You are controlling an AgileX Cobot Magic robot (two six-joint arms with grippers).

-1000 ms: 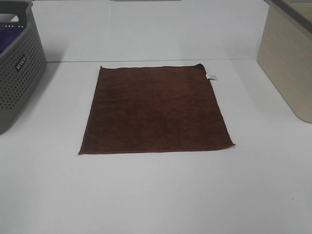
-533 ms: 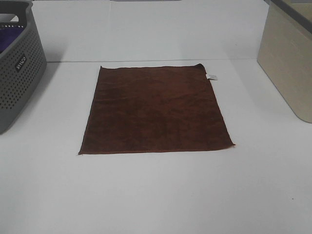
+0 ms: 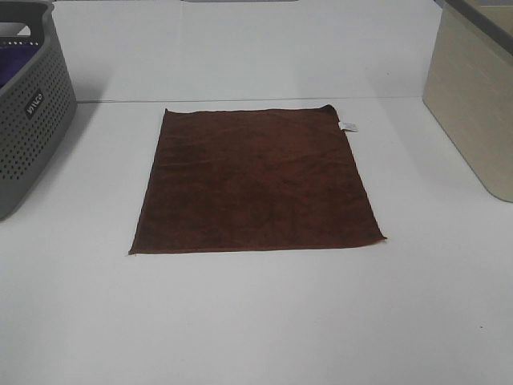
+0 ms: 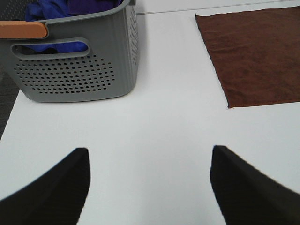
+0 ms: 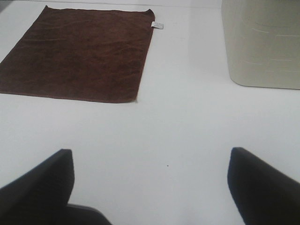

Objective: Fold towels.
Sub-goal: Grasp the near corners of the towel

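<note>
A dark brown towel (image 3: pixel 255 180) lies spread flat and unfolded on the white table (image 3: pixel 256 321), with a small white tag (image 3: pixel 349 126) at its far right corner. It also shows in the left wrist view (image 4: pixel 255 56) and the right wrist view (image 5: pixel 77 51). My left gripper (image 4: pixel 150 185) is open and empty over bare table, near the towel's front left corner. My right gripper (image 5: pixel 150 185) is open and empty over bare table, near the towel's front right corner. Neither arm appears in the exterior high view.
A grey perforated laundry basket (image 3: pixel 28 112) stands at the left edge, holding blue and purple cloths (image 4: pixel 70 7). A beige bin (image 3: pixel 473 96) stands at the right edge; it also shows in the right wrist view (image 5: pixel 262 42).
</note>
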